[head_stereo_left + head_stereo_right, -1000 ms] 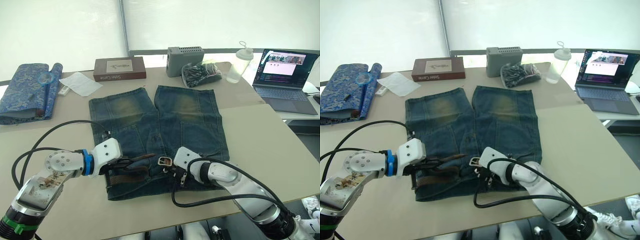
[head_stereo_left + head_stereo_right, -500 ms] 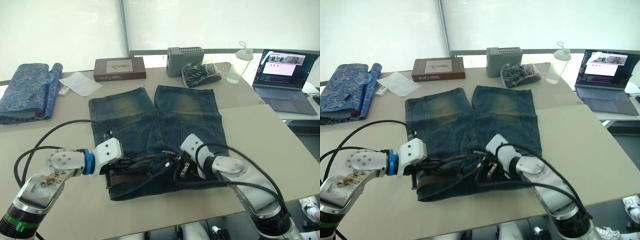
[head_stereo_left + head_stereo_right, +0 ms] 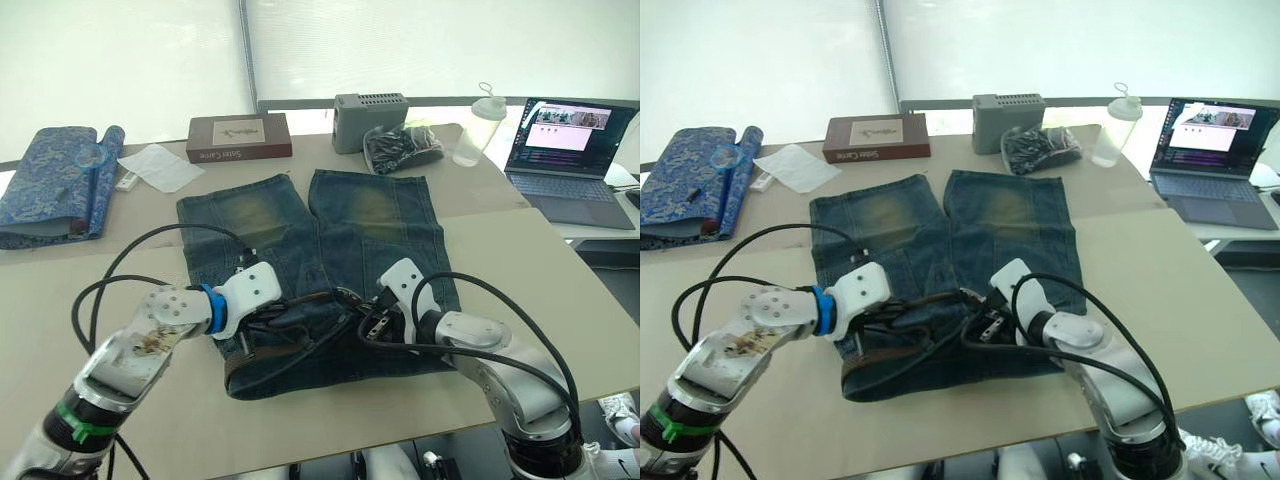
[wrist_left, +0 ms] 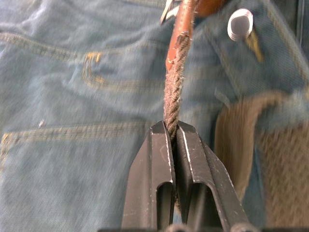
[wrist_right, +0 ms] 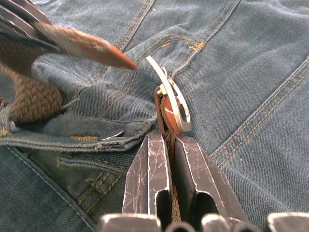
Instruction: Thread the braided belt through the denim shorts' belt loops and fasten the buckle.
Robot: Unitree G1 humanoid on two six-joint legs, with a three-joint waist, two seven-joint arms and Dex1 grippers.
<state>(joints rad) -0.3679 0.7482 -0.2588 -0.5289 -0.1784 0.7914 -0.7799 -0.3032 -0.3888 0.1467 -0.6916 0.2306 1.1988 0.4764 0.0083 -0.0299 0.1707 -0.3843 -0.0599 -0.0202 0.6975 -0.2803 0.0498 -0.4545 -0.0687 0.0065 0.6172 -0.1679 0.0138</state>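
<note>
The denim shorts (image 3: pixel 370 215) lie flat on the table, waistband toward me and bunched in the middle. The braided belt (image 3: pixel 878 361) runs along the waistband's left half. My left gripper (image 3: pixel 290 305) is shut on the belt (image 4: pixel 174 92) just behind its brown leather tip (image 5: pixel 96 48). My right gripper (image 3: pixel 362 318) is shut on the belt's leather end, right under the silver buckle (image 5: pixel 174 104). Tip and buckle hang a little apart over the middle of the waistband, near the silver button (image 4: pixel 240 24). I cannot make out the belt loops.
Behind the shorts stand a brown book (image 3: pixel 238 137), a grey box (image 3: pixel 370 107), a bag of dark items (image 3: pixel 402 147) and a clear bottle (image 3: pixel 478 125). A laptop (image 3: pixel 570 160) sits far right. Blue patterned cloth (image 3: pixel 55 180) and white paper (image 3: pixel 160 165) lie far left.
Both grippers moved rightward over the shorts. The left carried the belt tip rightward, the right brought the buckle end up, and the waistband bunched between them.
</note>
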